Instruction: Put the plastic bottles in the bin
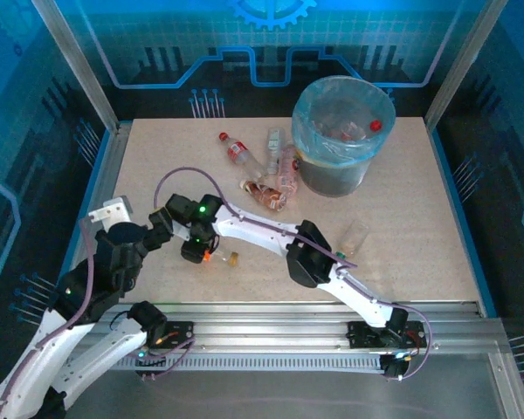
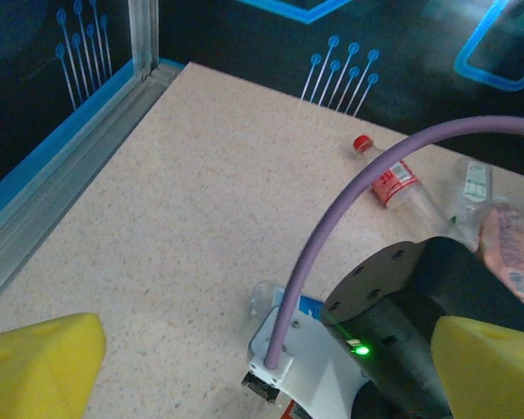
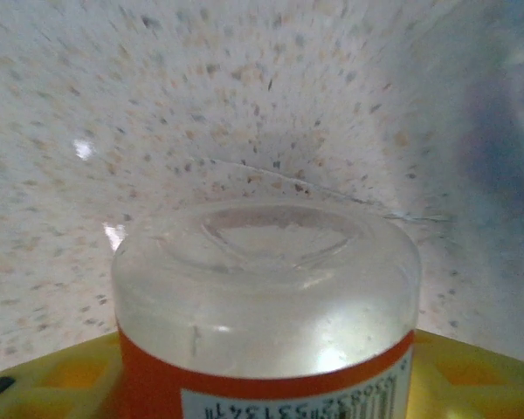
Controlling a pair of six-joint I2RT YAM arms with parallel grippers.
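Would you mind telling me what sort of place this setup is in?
Probably a robot test cell or exhibit booth: a speckled table fenced by metal posts and blue circuit-print panels, with two robot arms bolted on.

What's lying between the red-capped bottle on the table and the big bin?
In the top view, a small pile of crushed bottles lies between the red-capped bottle and the bin.

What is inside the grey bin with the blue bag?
The bin holds a few clear plastic bottles; one has a red cap. The bottles on top and the blue bag hide whatever lies deeper, so their number cannot be told.
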